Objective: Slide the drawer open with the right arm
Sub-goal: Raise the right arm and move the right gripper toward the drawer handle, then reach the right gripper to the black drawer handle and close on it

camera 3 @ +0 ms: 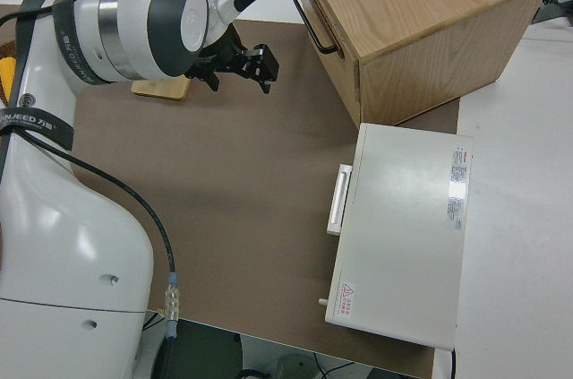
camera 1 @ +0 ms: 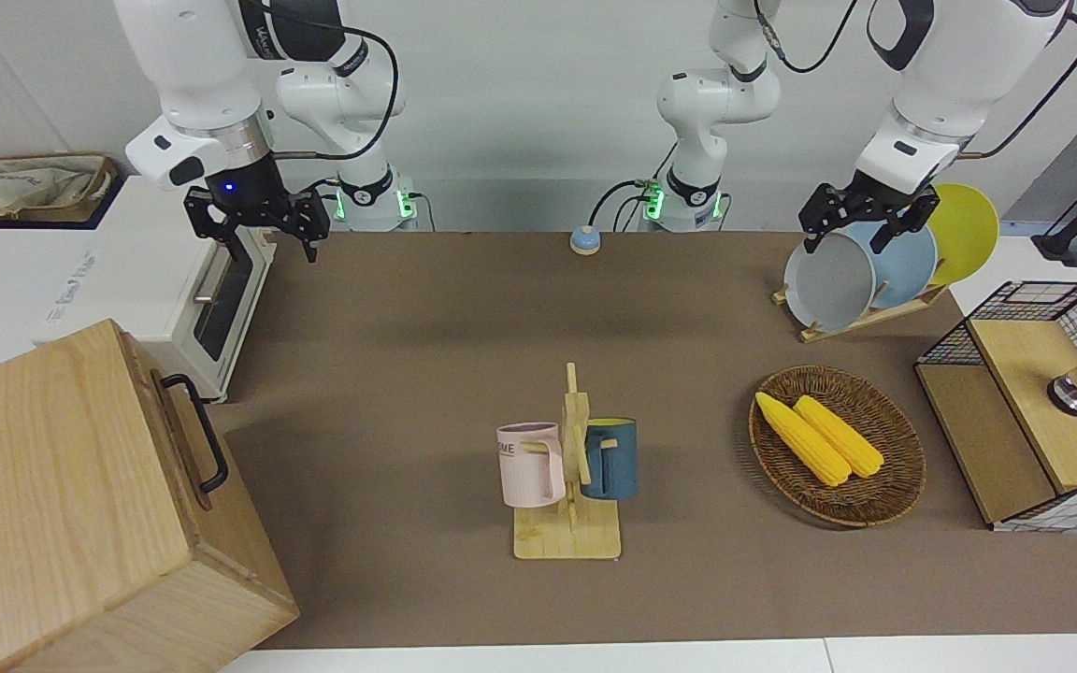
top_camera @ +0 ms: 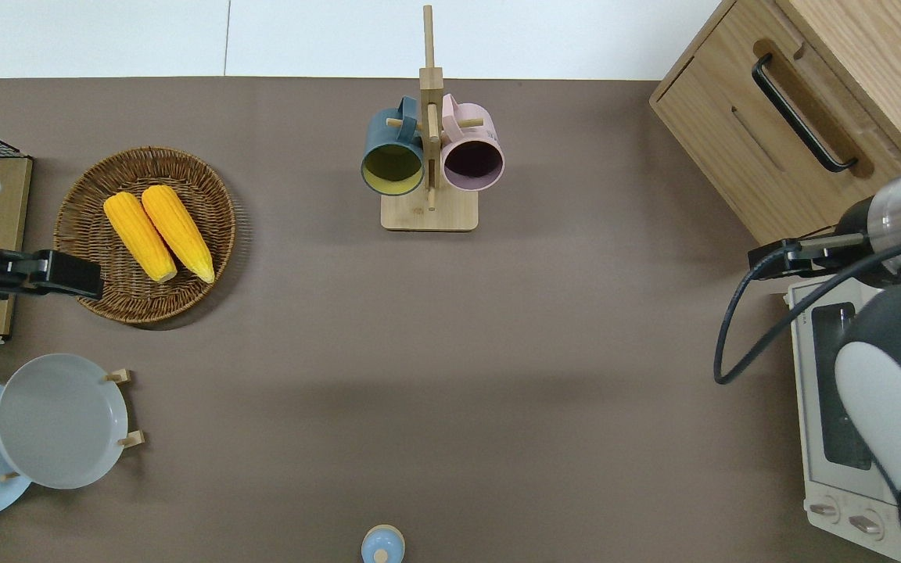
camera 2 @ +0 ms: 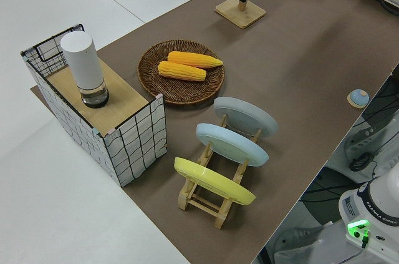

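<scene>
Right tool [camera 1: 268, 237]: hanging open, empty, over the counter [top_camera: 544, 375] beside the cabinet [top_camera: 802, 102]
Drawer [top_camera: 779, 133]: one, staying shut
Left arm: sitting parked

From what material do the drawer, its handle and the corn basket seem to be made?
The drawer looks like pale, matte wood with visible grain. Its handle looks like black metal, a thin bar, though painted plastic is possible. The basket seems woven wicker or rattan, brown with a ribbed weave.

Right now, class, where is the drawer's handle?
The handle is on the cabinet front at the right arm's end of the table, farther from the robots than the toaster oven.
</scene>
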You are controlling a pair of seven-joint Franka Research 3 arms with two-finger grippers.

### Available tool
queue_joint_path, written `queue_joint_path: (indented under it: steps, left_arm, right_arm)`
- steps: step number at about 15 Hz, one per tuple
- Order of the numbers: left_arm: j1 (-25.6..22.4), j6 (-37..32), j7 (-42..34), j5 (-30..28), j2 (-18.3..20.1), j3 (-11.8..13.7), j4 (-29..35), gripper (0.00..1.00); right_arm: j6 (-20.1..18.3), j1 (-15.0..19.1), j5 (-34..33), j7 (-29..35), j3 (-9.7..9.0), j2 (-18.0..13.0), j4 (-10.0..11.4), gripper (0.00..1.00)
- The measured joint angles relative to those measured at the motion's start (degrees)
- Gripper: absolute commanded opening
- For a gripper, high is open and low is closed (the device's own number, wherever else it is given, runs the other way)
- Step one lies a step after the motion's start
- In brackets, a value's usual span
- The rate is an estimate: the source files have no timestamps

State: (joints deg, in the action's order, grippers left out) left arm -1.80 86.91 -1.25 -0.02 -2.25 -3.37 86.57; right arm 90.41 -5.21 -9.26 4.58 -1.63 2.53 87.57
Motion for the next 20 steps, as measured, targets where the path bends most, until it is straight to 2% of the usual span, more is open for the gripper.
queue_joint_path:
  steps: [7,15,20]
  left_arm:
    - [0.0,0.0,0.0,0.0,0.0,0.0,0.0,0.99]
    - [0.0,0.0,0.0,0.0,0.0,0.0,0.0,0.99]
    - [0.0,0.0,0.0,0.0,0.0,0.0,0.0,0.99]
  right_arm:
    - [-0.31,-5.21,-11.35,4.26,-1.23,1.17,0.07,0.981]
    - [-2.59,-11.2,-29.62,7.28,-1.72,5.09,0.87,0.981]
    - [-2.44,-11.73,-43.83,7.28,-5.79,7.29,3.06,0.981]
